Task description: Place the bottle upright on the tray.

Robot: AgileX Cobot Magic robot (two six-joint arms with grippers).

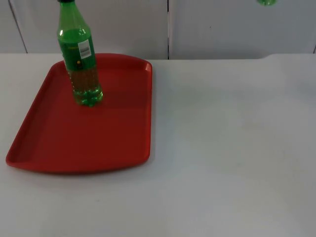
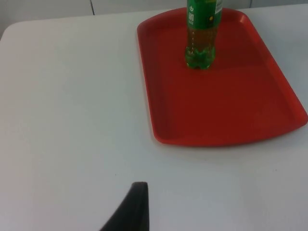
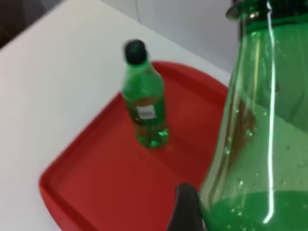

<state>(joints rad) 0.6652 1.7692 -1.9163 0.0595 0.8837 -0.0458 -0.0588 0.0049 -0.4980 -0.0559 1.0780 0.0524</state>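
Note:
A green plastic bottle [image 1: 79, 54] with a black cap stands upright on the red tray [image 1: 74, 143], near its far end; the left wrist view has the bottle [image 2: 202, 33] and tray [image 2: 226, 110] too. A second green bottle [image 3: 260, 125], with drops of liquid inside, hangs high above the table with my right gripper [image 3: 231, 211] shut on it; its base [image 1: 266, 2] peeks in at the far right. From there the standing bottle [image 3: 144, 108] and tray [image 3: 110, 187] lie below. My left gripper [image 2: 137, 211] waits above bare table beside the tray's long edge.
The white table [image 1: 227, 148] stretches right of the tray and in front of it. The grey partition wall [image 1: 217, 27] closes the far side right behind the tray.

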